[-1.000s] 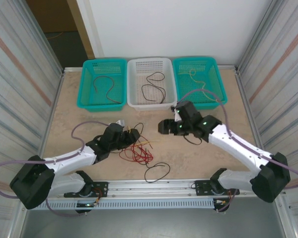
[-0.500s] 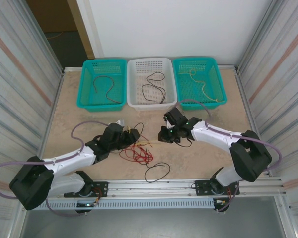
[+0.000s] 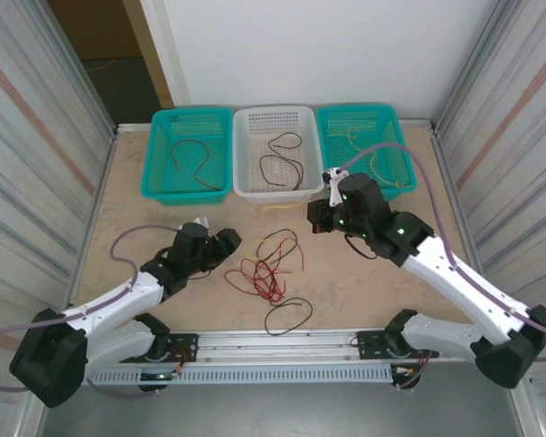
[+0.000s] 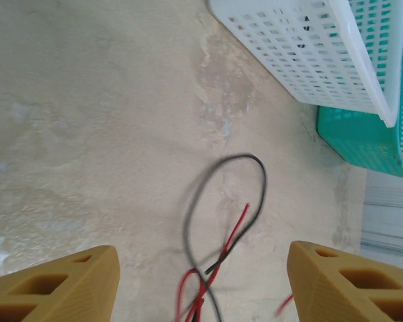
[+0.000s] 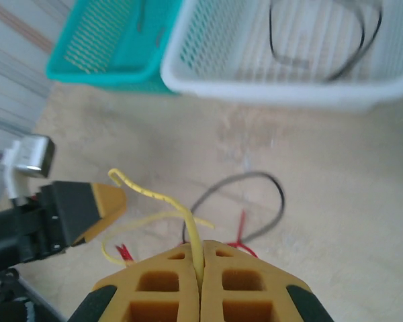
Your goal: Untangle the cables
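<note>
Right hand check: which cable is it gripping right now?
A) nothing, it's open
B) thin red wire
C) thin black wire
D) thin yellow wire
D: the right wrist view shows the right hand shut, with the thin yellow wire pinched between its closed fingertips.

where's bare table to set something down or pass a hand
Bare: the left strip between left teal basket and left arm; the front patch between the red and black cables and right arm. Crowded: the middle by the white basket, where they lie between the open left hand and the right hand pinching a yellow cable.
</note>
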